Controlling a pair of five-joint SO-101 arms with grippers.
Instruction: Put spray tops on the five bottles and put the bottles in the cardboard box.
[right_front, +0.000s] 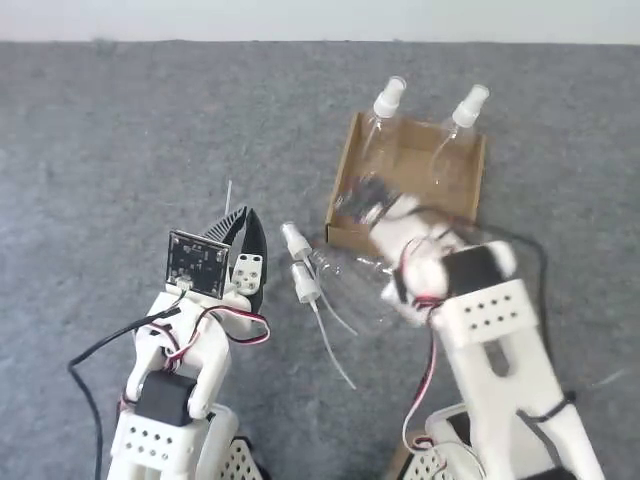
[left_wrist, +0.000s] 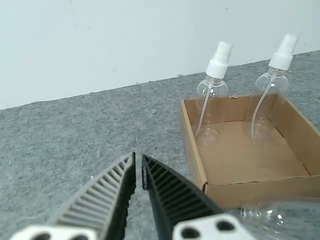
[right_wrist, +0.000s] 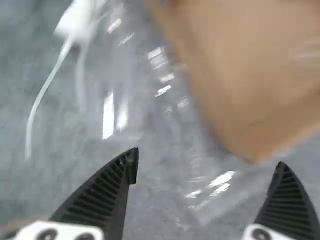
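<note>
- Clear bottle (right_front: 352, 268) on its side near cardboard box (left_wrist: 250, 192): probably light, thin-walled, slippery; best held mid-body
- Right gripper (right_wrist: 206, 159) spread wide above it, grasping nothing
- Left gripper (left_wrist: 138, 157) closed, empty

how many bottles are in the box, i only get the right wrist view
Observer: Two bottles stand upright with tops on, along the far wall of the cardboard box.
Operator: where's the other arm
Observer: The left end effector is shut, high over the grey mat, short of the box.
Operator: any tops left
Observer: Two spray tops lie on the mat between the arms, tubes trailing; they look loose.
</note>
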